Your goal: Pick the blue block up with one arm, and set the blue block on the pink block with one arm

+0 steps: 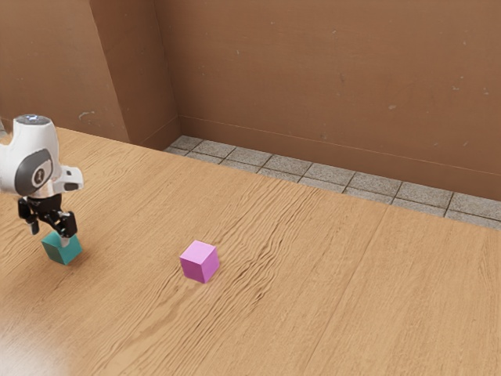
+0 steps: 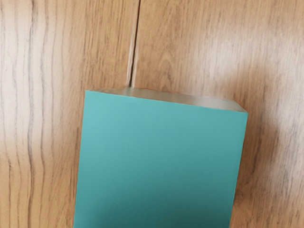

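A tall brown wall [image 1: 329, 70] fills the back of the exterior view, with a corner set in toward the exterior view's left. In front of it spreads a wide wooden table [image 1: 313, 298] with strong grain, and between the table's far edge and the wall runs a narrow strip of grey tiled floor [image 1: 344, 178]. At the exterior view's left edge stands the end of a white and grey robot arm [image 1: 27, 160], pointing down at the table. Below it hangs the black gripper [image 1: 52, 229], right over the top of the blue block [image 1: 63, 251], which is blue-green in colour. The gripper reaches down to the block's upper edge. Whether it is holding the block or merely set around it cannot be told, and neither can whether the block rests on the table or sits just clear of it. The pink block [image 1: 199, 261] sits on the table well apart from the blue block, to its right in the exterior view, one corner turned to the camera. In the wrist view the blue block [image 2: 159, 166] sits large and close under the hand, its flat top facing the camera, with table wood [image 2: 47, 71] around it and a dark seam between two boards [image 2: 134, 47] running away from its far edge.
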`<state>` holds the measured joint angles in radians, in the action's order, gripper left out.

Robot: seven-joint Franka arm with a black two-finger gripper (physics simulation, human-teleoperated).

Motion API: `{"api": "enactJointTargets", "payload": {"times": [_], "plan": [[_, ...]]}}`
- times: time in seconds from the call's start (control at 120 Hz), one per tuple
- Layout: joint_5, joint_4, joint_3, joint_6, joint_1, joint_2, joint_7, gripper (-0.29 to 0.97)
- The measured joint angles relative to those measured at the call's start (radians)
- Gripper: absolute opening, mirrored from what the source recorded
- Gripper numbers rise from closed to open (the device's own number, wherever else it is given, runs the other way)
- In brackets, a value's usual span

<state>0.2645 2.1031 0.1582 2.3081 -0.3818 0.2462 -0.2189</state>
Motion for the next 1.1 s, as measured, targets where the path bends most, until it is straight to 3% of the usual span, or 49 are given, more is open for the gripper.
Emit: {"api": "enactJointTargets", "payload": {"times": [0.525,0.767,0.992,1.1], "plan": [[-0.008,-0.077,-0.010,0.009,-0.014,0.117,-0.015,0.68],[-0.025,-0.077,-0.032,0.006,-0.024,0.126,-0.016,0.45],[-0.029,-0.075,-0.043,0.002,-0.031,0.109,-0.010,0.36],[-0.028,-0.072,-0.090,-0.024,-0.038,0.055,-0.006,0.33]]}}
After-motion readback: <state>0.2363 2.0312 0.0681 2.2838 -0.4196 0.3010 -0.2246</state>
